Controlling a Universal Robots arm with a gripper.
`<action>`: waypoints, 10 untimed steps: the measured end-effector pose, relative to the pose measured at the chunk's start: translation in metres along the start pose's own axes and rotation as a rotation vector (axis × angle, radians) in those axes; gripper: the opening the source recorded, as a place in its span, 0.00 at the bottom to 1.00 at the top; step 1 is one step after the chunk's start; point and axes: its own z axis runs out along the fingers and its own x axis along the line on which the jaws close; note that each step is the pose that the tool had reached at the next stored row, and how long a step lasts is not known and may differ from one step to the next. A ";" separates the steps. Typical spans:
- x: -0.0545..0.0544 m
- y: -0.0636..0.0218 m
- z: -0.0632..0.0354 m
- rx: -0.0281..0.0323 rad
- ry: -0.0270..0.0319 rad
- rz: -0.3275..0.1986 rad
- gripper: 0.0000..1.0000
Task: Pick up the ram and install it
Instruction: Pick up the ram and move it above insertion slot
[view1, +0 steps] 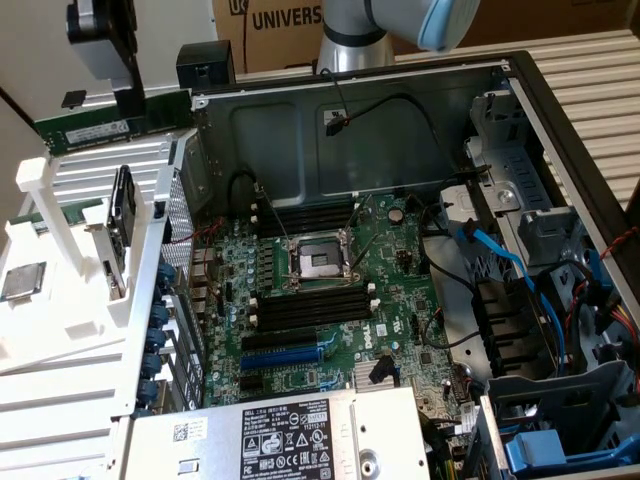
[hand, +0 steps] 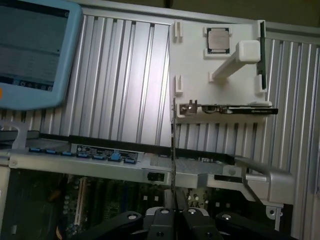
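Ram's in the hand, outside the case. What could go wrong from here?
1. The hand grips just a narrow part of the long ram; it may tilt or slip.
2. The case wall stands between ram and memory slots; a clip is possible.
3. Black cables near the slots could snag.

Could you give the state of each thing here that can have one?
ram: held in the air, off the white holder.
gripper: fingers shut on the ram.
computer case: open, motherboard exposed.
memory slots: empty.
processor chip: lying flat on the white holder.
graphics card: standing on edge in the white holder.
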 end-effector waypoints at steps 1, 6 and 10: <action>0.000 -0.0044 -0.0002 -0.0003 0.0020 0.000 0.12; 0.002 -0.0271 -0.0012 -0.0012 0.0106 0.000 0.12; 0.004 -0.0501 -0.0020 -0.0020 0.0202 0.001 0.12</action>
